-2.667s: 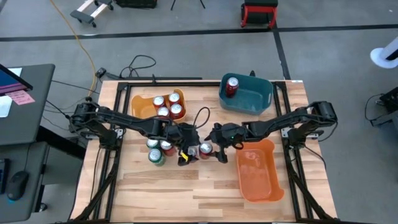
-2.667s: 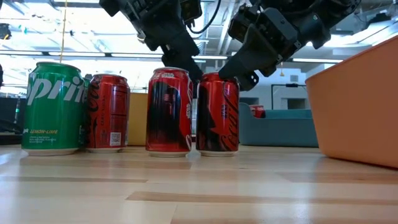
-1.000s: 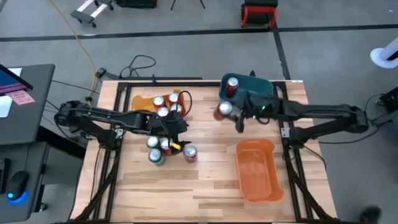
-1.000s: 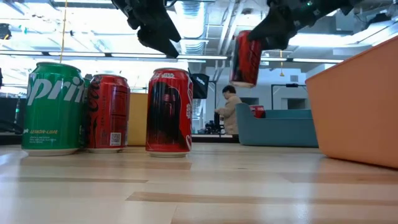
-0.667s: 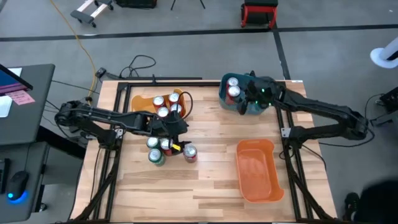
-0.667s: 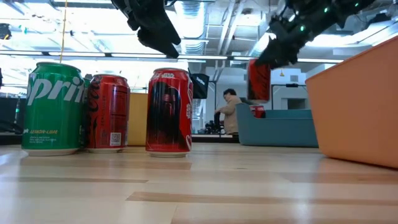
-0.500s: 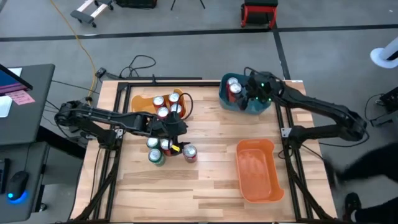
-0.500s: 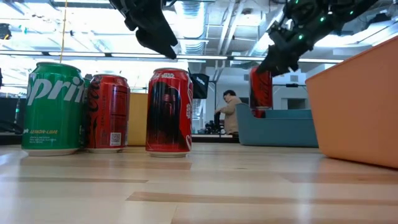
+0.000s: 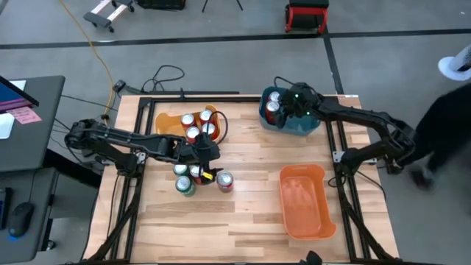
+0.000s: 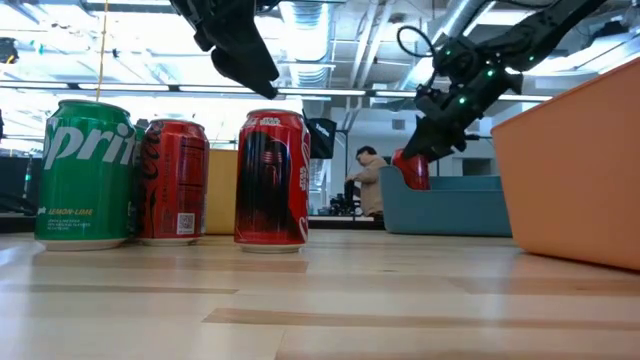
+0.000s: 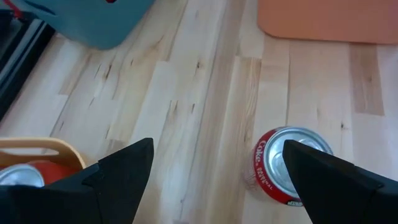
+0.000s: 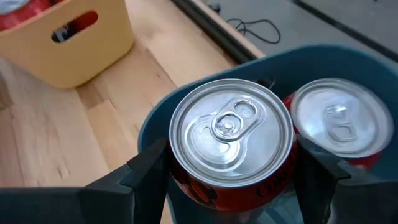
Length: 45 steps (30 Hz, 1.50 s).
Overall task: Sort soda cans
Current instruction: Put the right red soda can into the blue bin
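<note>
Red can (image 12: pixel 231 142) now inside teal bin (image 9: pixel 303 121)

Red cans (image 10: pixel 271 178), a green can (image 10: pixel 84 172), and yellow (image 9: pixel 167 124), teal (image 9: pixel 305 122), orange bins (image 9: pixel 305 200).

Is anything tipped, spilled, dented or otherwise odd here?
Nothing stands out. The cans on the table stand upright, those in the yellow bin show tops up, the orange bin holds nothing, and the right gripper holds a red can upright inside the teal bin beside another.

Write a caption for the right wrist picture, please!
Right gripper lowers a red soda can into the teal bin, beside another can.
</note>
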Each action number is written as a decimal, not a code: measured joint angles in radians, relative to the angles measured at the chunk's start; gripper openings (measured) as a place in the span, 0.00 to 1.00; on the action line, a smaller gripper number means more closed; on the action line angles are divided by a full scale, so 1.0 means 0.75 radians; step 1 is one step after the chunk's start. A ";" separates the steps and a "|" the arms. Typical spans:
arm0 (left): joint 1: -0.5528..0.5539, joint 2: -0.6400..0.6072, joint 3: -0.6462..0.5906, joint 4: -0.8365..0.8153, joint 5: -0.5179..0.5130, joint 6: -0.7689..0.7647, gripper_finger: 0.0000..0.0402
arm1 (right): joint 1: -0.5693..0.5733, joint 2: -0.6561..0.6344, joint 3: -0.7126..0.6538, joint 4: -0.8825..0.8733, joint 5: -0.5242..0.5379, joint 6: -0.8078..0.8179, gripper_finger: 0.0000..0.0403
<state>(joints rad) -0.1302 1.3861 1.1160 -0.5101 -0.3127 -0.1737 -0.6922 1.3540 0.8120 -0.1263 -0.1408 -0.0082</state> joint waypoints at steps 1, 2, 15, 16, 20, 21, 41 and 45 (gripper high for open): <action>-0.002 0.000 0.000 -0.006 -0.004 -0.008 0.88 | 0.002 0.014 0.000 0.000 0.000 0.000 0.66; -0.006 0.000 0.000 -0.012 -0.007 -0.017 0.88 | 0.006 0.027 0.000 0.004 -0.001 0.000 0.66; -0.044 0.000 0.001 -0.092 -0.084 -0.066 0.88 | 0.006 0.086 0.000 0.021 -0.003 0.035 0.83; -0.044 0.000 0.001 -0.101 -0.085 -0.072 0.88 | 0.006 0.086 0.000 0.019 -0.002 0.035 0.83; -0.046 0.000 0.001 -0.113 -0.086 -0.081 0.88 | 0.006 0.086 -0.012 0.013 -0.002 0.048 0.83; -0.050 0.000 0.001 -0.113 -0.088 -0.085 0.88 | 0.006 0.085 -0.026 0.019 -0.001 0.054 0.83; -0.050 0.000 0.001 -0.089 -0.088 -0.079 0.88 | -0.029 -0.084 -0.115 0.084 -0.065 0.066 0.90; -0.050 -0.001 0.001 -0.089 -0.087 -0.068 0.88 | -0.031 -0.043 -0.114 0.080 -0.061 0.058 0.91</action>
<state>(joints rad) -0.1677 1.3857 1.1167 -0.5770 -0.3782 -0.2244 -0.7154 1.3221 0.7261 -0.0666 -0.1864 0.0353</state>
